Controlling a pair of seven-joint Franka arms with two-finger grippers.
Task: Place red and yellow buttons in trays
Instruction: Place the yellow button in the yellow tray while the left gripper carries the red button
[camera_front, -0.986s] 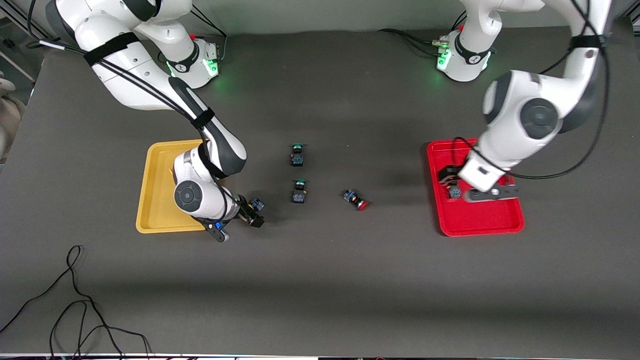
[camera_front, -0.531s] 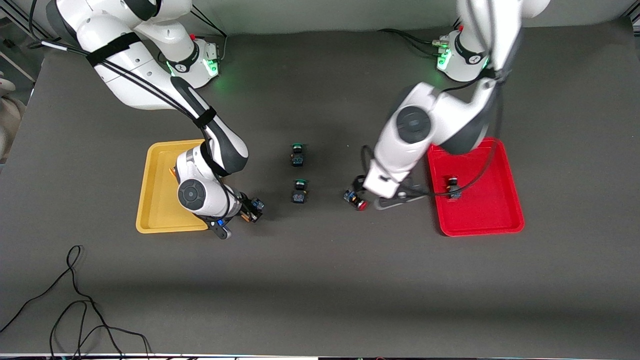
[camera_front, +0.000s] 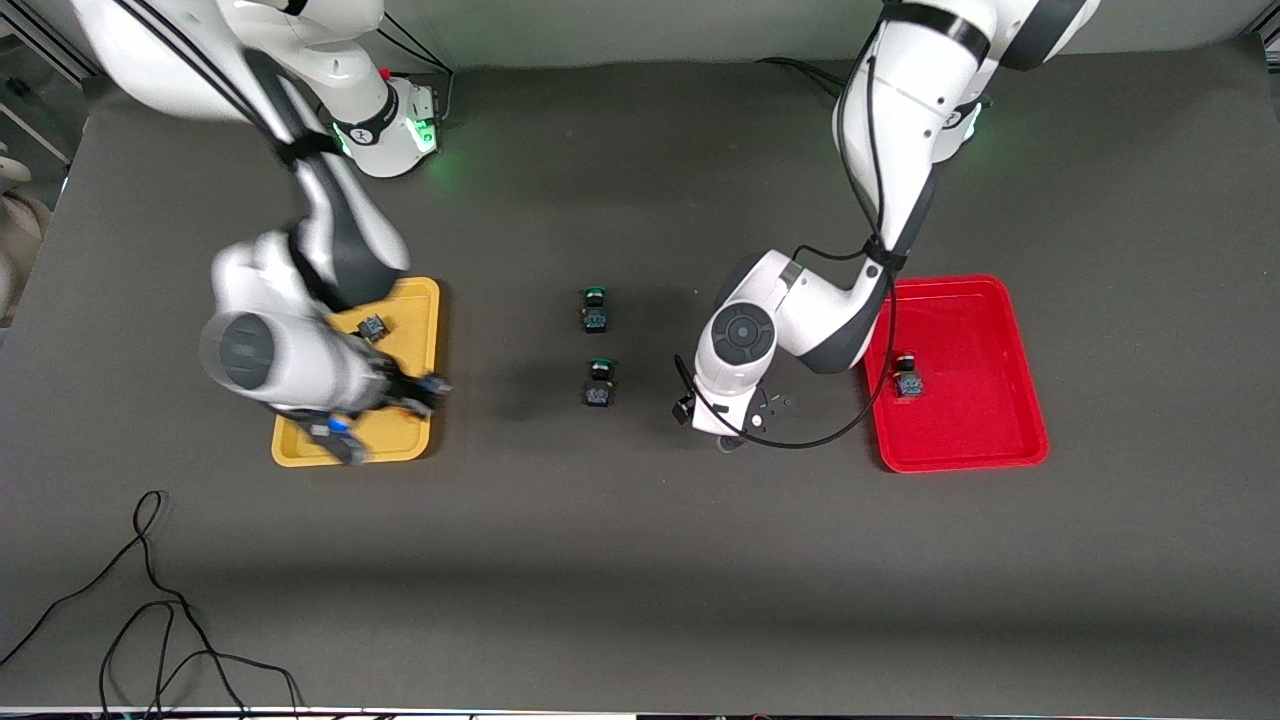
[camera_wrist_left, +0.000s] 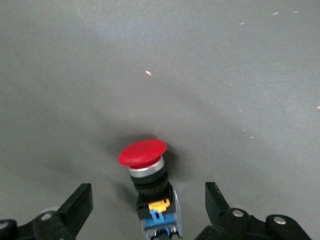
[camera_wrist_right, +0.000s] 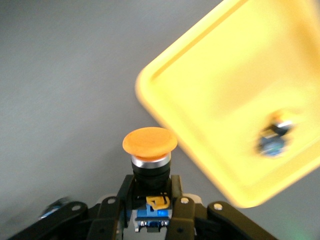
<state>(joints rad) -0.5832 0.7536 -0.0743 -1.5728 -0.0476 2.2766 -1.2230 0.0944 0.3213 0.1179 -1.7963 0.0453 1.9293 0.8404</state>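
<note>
Right gripper (camera_wrist_right: 150, 200) jaws clamping orange button (camera_wrist_right: 149, 150), left gripper (camera_wrist_left: 147, 210) jaws wide around red button (camera_wrist_left: 145, 165)

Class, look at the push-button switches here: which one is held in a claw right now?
The orange-capped button, clamped in the right claw over the yellow tray's edge. The others lie loose on the table or in trays.

Red tray (camera_front: 985, 300) — yellow tray (camera_front: 418, 300)
</note>
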